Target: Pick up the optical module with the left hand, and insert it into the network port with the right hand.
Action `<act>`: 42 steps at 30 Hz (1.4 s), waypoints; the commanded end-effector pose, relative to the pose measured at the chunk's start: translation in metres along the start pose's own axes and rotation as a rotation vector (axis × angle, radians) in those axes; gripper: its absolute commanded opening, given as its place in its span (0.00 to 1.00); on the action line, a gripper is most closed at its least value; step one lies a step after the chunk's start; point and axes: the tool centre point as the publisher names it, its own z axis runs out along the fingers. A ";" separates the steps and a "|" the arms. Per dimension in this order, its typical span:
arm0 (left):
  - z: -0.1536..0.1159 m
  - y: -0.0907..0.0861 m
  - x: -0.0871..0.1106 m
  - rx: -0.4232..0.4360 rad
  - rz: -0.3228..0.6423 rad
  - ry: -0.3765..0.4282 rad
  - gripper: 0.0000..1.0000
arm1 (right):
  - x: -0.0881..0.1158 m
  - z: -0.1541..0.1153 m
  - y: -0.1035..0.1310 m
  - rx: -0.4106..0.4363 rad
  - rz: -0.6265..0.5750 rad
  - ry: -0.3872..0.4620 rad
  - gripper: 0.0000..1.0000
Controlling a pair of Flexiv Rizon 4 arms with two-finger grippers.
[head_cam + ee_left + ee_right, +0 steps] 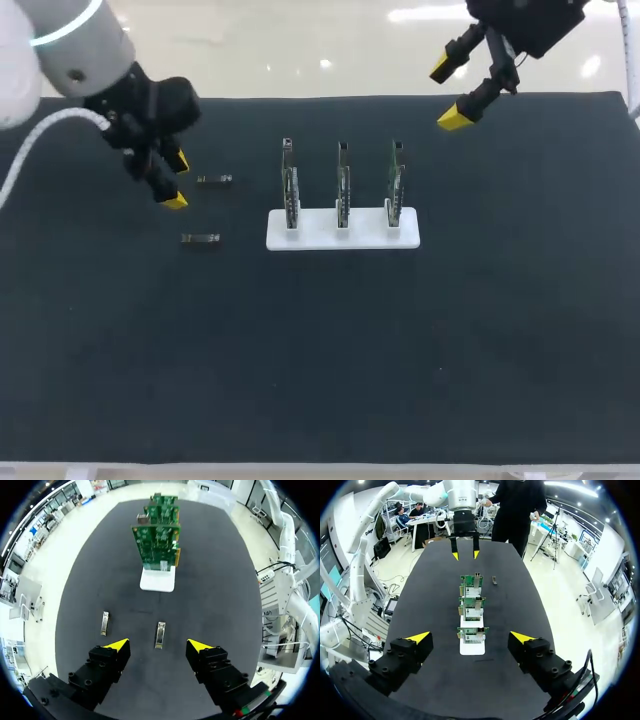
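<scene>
The black table [320,350] carries a white stand [342,232] with three upright circuit boards [343,185]. At its 9 o'clock my left jaws hang wide open, empty, one module [214,179] lying flat just ahead, a second module [201,238] nearby. My right jaws gape empty at 1 o'clock

One silver optical module [214,179] and another module [201,238] lie flat beside green boards [343,190] upright in a white stand [320,238].

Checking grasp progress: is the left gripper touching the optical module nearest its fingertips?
Apart. The left wrist view shows bare mat between each open yellow tip of the left gripper and the optical module.
</scene>
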 end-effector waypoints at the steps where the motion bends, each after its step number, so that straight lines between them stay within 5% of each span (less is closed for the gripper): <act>1: 0.009 0.009 -0.003 0.028 -0.001 0.207 1.00 | 0.000 0.000 0.000 0.000 -0.001 -0.002 1.00; 42: 0.068 -0.001 0.028 0.052 0.024 0.151 1.00 | 0.000 0.000 0.000 0.000 -0.001 -0.002 1.00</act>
